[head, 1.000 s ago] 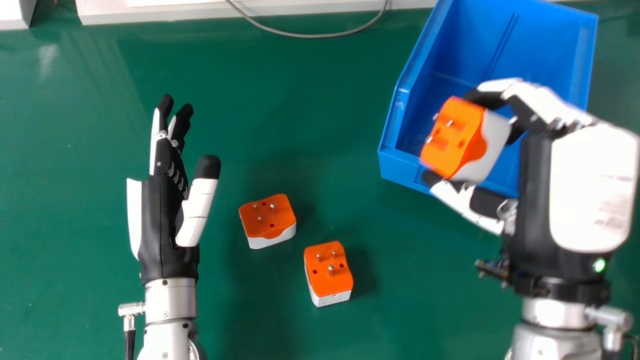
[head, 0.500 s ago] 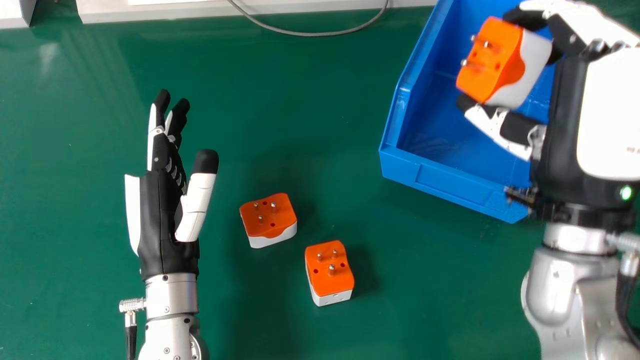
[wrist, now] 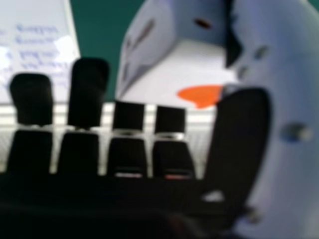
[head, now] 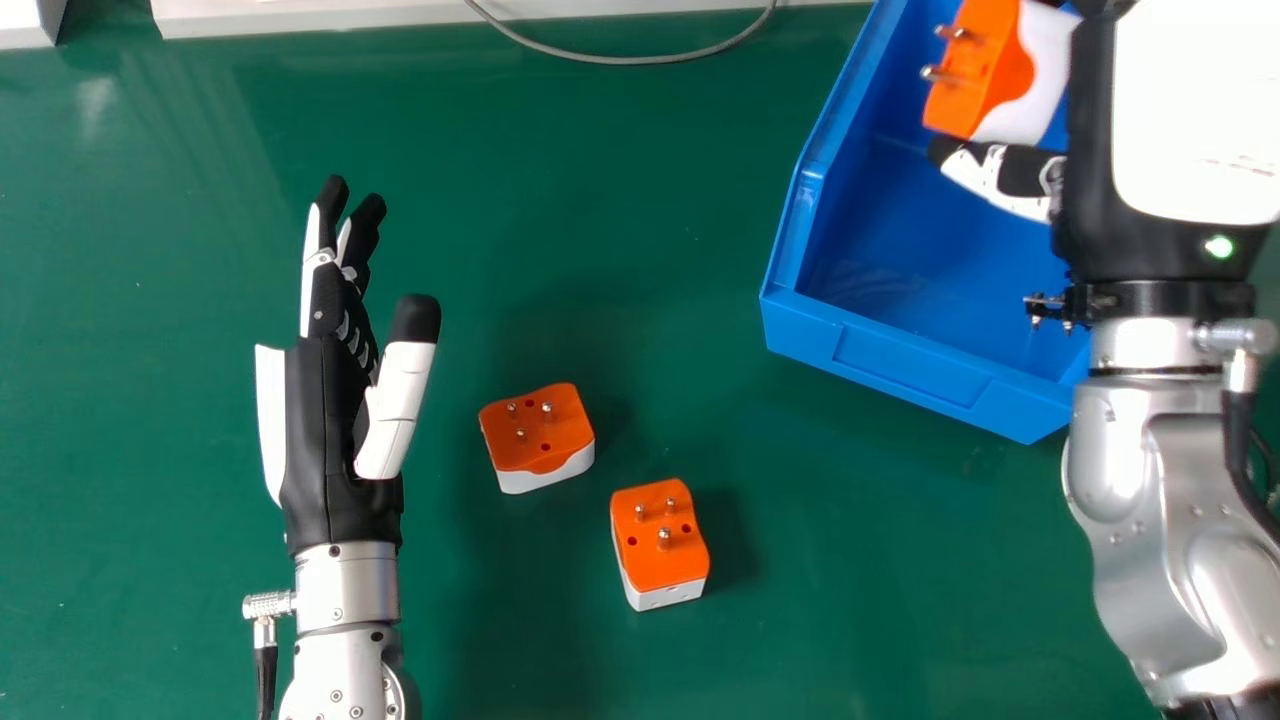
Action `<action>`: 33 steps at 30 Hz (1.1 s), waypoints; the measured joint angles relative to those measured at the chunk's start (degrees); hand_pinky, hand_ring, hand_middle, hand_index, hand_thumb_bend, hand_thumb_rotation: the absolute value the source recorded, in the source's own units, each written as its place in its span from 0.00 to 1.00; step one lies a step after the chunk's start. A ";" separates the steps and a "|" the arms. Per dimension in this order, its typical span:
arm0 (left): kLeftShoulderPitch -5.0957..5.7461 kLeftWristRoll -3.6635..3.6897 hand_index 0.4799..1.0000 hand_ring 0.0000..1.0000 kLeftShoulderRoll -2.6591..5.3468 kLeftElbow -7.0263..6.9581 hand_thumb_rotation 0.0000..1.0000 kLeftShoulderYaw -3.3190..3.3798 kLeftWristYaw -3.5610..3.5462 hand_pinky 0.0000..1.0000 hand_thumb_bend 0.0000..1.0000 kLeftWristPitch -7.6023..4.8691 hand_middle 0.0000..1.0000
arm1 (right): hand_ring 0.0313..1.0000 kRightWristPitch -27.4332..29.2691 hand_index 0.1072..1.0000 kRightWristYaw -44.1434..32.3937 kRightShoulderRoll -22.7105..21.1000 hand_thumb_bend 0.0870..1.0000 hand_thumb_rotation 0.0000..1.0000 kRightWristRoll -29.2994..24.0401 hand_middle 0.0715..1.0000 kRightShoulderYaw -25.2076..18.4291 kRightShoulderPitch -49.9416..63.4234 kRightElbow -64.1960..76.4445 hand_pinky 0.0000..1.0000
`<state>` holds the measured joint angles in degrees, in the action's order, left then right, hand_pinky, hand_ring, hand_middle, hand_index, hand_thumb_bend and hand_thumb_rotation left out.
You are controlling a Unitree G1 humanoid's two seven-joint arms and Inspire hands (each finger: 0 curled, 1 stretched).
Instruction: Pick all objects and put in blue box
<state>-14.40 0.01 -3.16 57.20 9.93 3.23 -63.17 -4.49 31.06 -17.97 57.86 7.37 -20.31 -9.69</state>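
My right hand (head: 1150, 150) is over the blue box (head: 900, 360) in the head view, its thumb and fingers pinching an orange and white adapter (head: 985, 75) above the box's interior. The right hand view has the same adapter (wrist: 179, 69) between the thumb and fingers of my right hand (wrist: 127, 154). Two more adapters lie pins up on the green table: one (head: 537, 437) left of centre, the other (head: 660, 545) nearer and a little to the right. At the left, my left hand (head: 335, 400) is held open and holds nothing.
A grey cable (head: 640, 60) loops along the far edge of the table (head: 600, 220), beside a white ledge (head: 330, 18). The box's near wall stands to the right of both loose adapters. In the right hand view there is a whiteboard (wrist: 35, 45) with writing.
My right hand has carried the adapter away from the box's near wall toward its far part, still gripping it. The left hand has barely shifted; both adapters on the table stay put.
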 measured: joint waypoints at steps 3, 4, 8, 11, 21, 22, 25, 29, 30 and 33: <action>-0.07 -0.02 0.91 0.96 0.05 0.01 0.83 0.01 0.05 1.00 0.90 -0.01 0.93 | 0.36 0.10 0.49 -0.60 -0.82 0.44 0.00 -1.21 0.45 0.98 -3.03 -5.95 0.26; -0.10 -0.01 0.91 0.96 0.11 0.01 0.83 0.01 0.05 1.00 0.90 -0.01 0.93 | 0.37 0.15 0.49 -0.54 -1.19 0.44 0.00 -1.30 0.45 1.50 -3.91 -7.95 0.26; -0.12 -0.04 0.91 0.96 0.35 0.03 0.83 0.01 0.25 1.00 0.90 0.00 0.93 | 0.37 0.31 0.49 -0.10 -2.08 0.44 0.00 -1.71 0.44 3.34 -6.52 -15.03 0.26; -0.15 -0.07 0.91 0.96 0.37 0.13 0.83 0.00 0.41 1.00 0.90 0.00 0.93 | 0.37 1.31 0.49 0.32 -2.63 0.44 0.00 -3.21 0.44 4.27 -8.17 -19.63 0.26; -0.38 -0.02 0.91 0.95 0.49 0.57 0.82 -0.02 0.23 1.00 0.90 -0.02 0.93 | 0.37 2.08 0.49 1.44 -4.95 0.44 0.00 -5.23 0.45 7.42 -12.84 -30.49 0.27; -0.42 -0.02 0.91 0.95 0.48 0.65 0.82 -0.01 0.23 1.00 0.90 -0.03 0.93 | 0.38 1.21 0.49 0.61 -5.16 0.44 0.00 -5.38 0.45 7.82 -13.26 -30.74 0.27; -0.58 0.01 0.91 0.95 0.50 0.87 0.82 -0.01 0.13 1.00 0.90 -0.05 0.92 | 0.38 -5.10 0.50 -6.07 -5.30 0.44 0.00 -4.72 0.45 9.47 -14.61 -29.65 0.27; -0.65 0.12 0.91 0.95 0.48 0.90 0.82 0.01 -0.22 1.00 0.90 -0.04 0.92 | 0.45 -13.88 0.57 -16.42 -5.58 0.60 0.02 -2.69 0.54 12.17 -15.02 -25.26 0.33; -0.66 0.12 0.91 0.95 0.49 0.90 0.82 0.01 -0.24 1.00 0.90 -0.03 0.92 | 0.50 -15.54 0.62 -18.42 -5.66 0.65 0.04 -2.12 0.59 12.80 -14.98 -24.24 0.37; -0.73 0.15 0.91 0.95 0.48 0.91 0.82 0.01 -0.49 1.00 0.90 -0.01 0.92 | 0.56 -19.23 0.66 -23.66 -5.74 0.69 0.08 -1.19 0.65 14.15 -14.95 -21.78 0.41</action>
<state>-15.13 0.16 -2.68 58.11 9.94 2.75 -63.18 -23.73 7.40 -23.71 56.67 21.52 -35.26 -31.46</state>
